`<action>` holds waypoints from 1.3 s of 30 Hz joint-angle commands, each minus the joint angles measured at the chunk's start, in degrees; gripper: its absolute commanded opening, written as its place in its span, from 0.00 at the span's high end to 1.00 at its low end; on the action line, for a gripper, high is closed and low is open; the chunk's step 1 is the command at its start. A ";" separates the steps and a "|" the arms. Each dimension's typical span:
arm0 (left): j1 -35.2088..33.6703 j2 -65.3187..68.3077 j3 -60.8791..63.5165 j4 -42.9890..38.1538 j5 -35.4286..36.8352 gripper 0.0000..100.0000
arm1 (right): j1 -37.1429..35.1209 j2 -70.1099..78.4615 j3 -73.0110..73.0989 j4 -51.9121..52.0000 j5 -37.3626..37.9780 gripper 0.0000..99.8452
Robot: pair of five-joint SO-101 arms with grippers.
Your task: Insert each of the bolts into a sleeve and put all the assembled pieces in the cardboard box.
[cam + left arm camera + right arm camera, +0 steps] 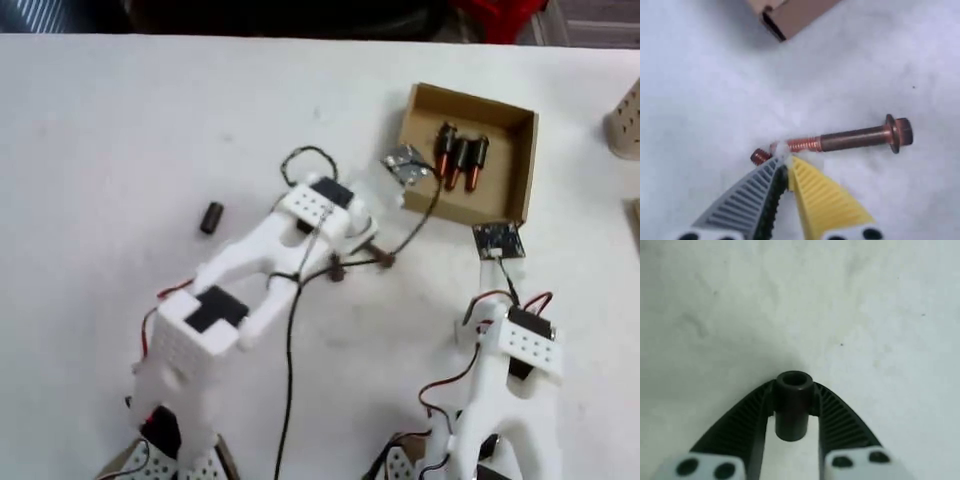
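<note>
Your left gripper (784, 165) pinches the bolt (855, 137) by its thread, near the cardboard box (470, 101). Your right gripper (793, 392) squeezes a sleeve (791, 415). Next, I think, you must line the bolt up with the sleeve's hole and push it in.

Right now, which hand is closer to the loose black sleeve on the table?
Left. The left hand, at a bolt, is mid-table, nearer the loose sleeve; the right hand, gripping another sleeve, is farther off, by the cardboard box.

Bright, even light floods the white table (110, 130), casting soft, faint shadows
</note>
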 commanded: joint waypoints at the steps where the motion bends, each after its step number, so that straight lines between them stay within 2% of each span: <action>1: -0.66 -7.52 4.04 -4.75 -5.10 0.98 | 6.73 -1.45 -3.08 0.13 -2.20 0.98; 4: -0.48 -10.59 11.87 -13.71 -10.99 0.98 | 11.38 -1.36 -4.31 0.75 -3.08 0.98; 10: 1.89 -16.92 26.46 -30.95 -31.38 0.97 | 18.68 -0.92 -9.05 4.35 -2.46 0.98; 12: 3.82 -18.95 30.59 -34.99 -35.78 0.91 | 21.23 -0.92 -10.55 4.88 -0.18 0.98; 14: 5.76 -19.91 32.70 -36.57 -36.31 0.84 | 23.96 -0.92 -12.13 5.76 2.37 0.98; 16: 7.25 -20.09 32.62 -35.08 -36.66 0.80 | 26.33 -0.84 -13.27 6.02 4.13 0.98; 19: 8.31 -19.91 31.30 -32.09 -38.59 0.80 | 28.79 -0.84 -13.98 5.58 6.86 0.98; 21: 8.22 -19.82 28.57 -28.66 -41.85 0.80 | 29.14 -0.84 -13.89 5.49 8.00 0.98; 26: 8.66 -19.30 20.22 -19.08 -43.60 0.80 | 28.97 -0.75 -13.10 5.49 9.14 0.98; 32: 11.21 -8.13 10.55 -13.63 -46.77 0.80 | 28.97 -0.75 -13.01 5.49 9.23 0.98; 34: 10.77 -4.00 6.15 -12.48 -46.77 0.80 | 28.97 -0.75 -13.01 5.49 9.23 0.98; 39: 7.87 1.27 -3.60 -3.34 -47.47 0.80 | 27.56 -0.75 -12.75 5.58 9.23 0.98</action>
